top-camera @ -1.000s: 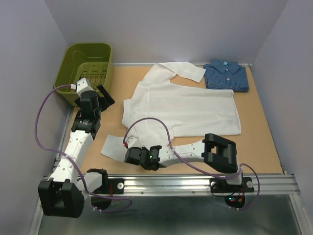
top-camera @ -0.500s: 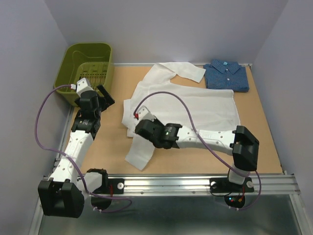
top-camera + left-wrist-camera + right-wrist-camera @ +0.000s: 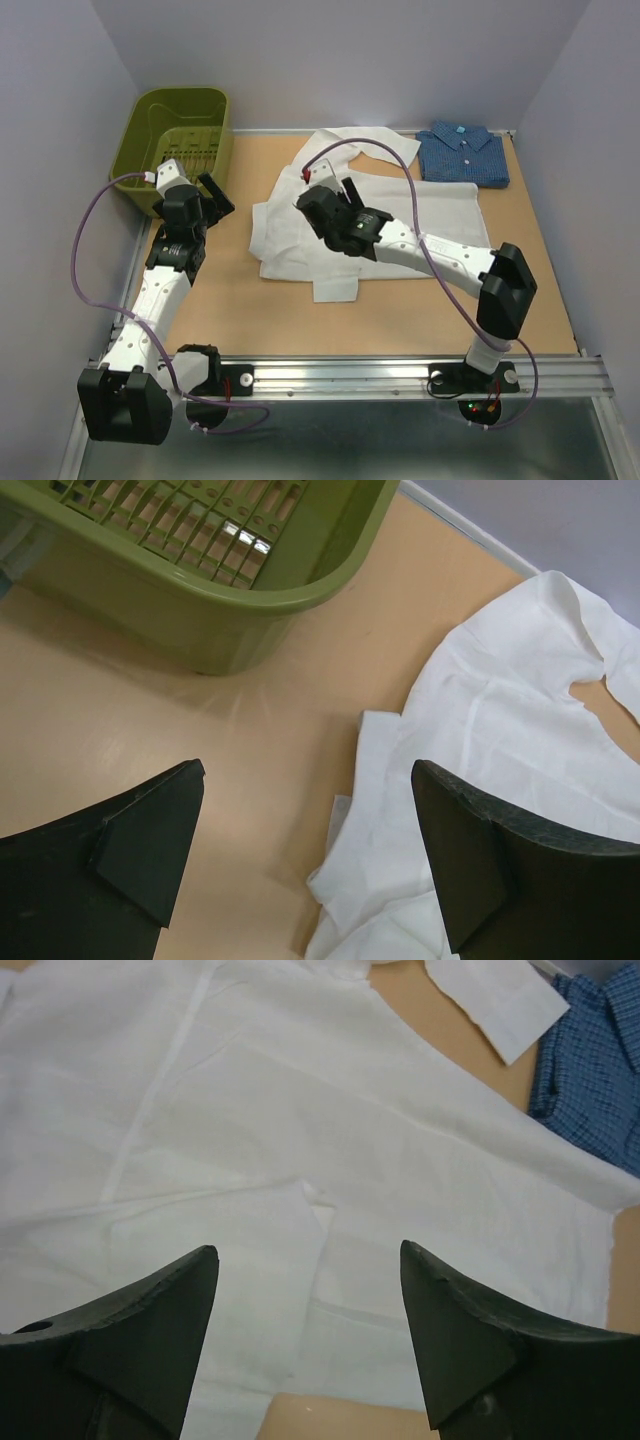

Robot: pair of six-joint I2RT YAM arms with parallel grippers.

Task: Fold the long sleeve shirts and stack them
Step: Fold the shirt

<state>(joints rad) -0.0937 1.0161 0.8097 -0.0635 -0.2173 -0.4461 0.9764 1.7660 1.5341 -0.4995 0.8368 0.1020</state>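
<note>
Lying flat across the middle of the tabletop (image 3: pixel 230 300), the white shirt (image 3: pixel 450 205) has one sleeve doubled over its body, and the cuff (image 3: pixel 335 290) pokes past its near hem. Over the shirt's left part hangs the right hand (image 3: pixel 305 1252), fingers well apart and gripping nothing. Just off the shirt's left edge hovers the left hand (image 3: pixel 308 770), spread wide and likewise empty. Farther back, left of the shirt, stands a green basket (image 3: pixel 140 150). At the shirt's far right corner the dark blue shirt (image 3: pixel 463 155) sits folded, just beside the other sleeve.

White arms (image 3: pixel 150 297) with black joints (image 3: pixel 183 213) and looping purple cables (image 3: pixel 75 262).
</note>
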